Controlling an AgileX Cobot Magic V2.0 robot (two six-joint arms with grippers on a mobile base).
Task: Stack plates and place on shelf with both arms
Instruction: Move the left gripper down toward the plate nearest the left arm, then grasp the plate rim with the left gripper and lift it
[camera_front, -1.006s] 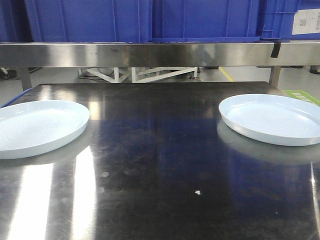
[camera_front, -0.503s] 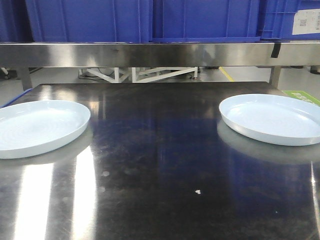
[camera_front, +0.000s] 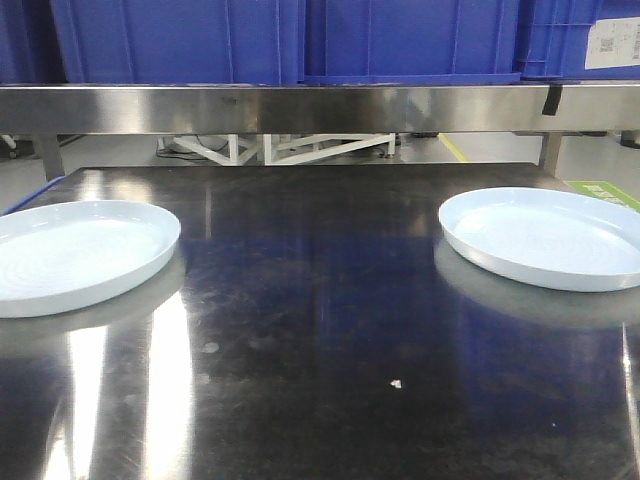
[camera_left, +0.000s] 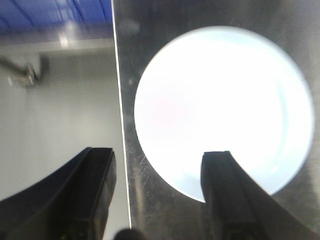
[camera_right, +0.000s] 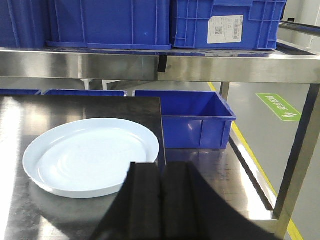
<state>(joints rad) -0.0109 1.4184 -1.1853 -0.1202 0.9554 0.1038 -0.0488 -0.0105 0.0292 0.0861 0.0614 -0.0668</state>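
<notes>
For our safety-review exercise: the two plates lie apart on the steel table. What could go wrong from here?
1. The left plate lies near the table edge; the open left hand might nudge it off.
2. The right plate is glossy with a low rim; the shut right hand may slide it.
3. Blue crates crowd the shelf, so the stack may not fit.

Two plates, a left plate (camera_front: 80, 255) and a right plate (camera_front: 545, 238), lie on one table (camera_front: 320, 330). One shelf (camera_front: 320, 108) carries four crates (camera_front: 180, 40) in the front view. The right wrist view shows three low crates (camera_right: 197, 117) and one label (camera_right: 225, 29). Two grippers: left gripper (camera_left: 157, 160), right gripper (camera_right: 160, 172), two fingers each.
</notes>
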